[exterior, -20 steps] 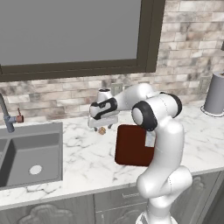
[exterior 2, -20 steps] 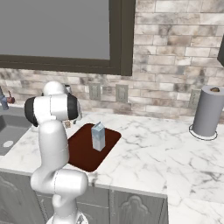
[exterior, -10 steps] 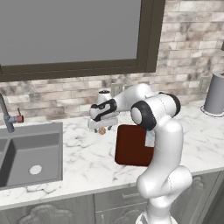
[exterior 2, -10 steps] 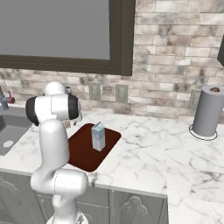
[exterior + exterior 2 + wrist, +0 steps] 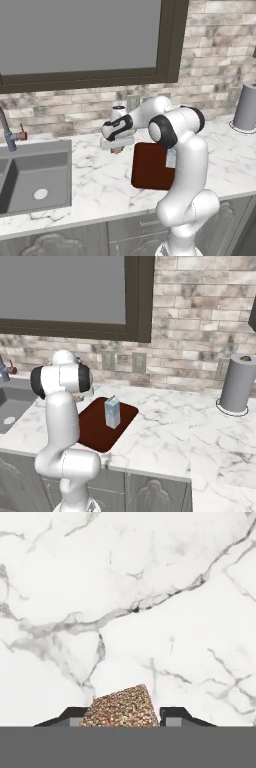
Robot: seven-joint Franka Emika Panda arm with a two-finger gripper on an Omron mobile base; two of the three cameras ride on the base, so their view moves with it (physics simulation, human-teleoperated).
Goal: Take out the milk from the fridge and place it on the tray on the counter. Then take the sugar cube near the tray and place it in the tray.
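The tiny tan sugar cube (image 5: 122, 709) lies on the white marble counter (image 5: 150, 587), and my gripper (image 5: 125, 718) is down over it. One dark fingertip presses each side of the cube, so the jaws are shut on it. From the left base view the gripper (image 5: 117, 147) sits low on the counter just left of the dark red-brown tray (image 5: 149, 167), with the sugar cube (image 5: 117, 149) a brown speck under it. The milk (image 5: 112, 412), a grey carton with a pale blue top, stands upright in the tray (image 5: 92, 431).
A steel sink (image 5: 35, 172) with a faucet (image 5: 7, 131) is sunk into the counter to the left. A grey cylinder on a white base (image 5: 236, 385) stands at the far right by the brick wall. Wall sockets (image 5: 124, 361) sit behind the tray.
The jaws have closed in from wide open onto the sugar cube. The arm has sunk a little lower and the milk has stayed where it was.
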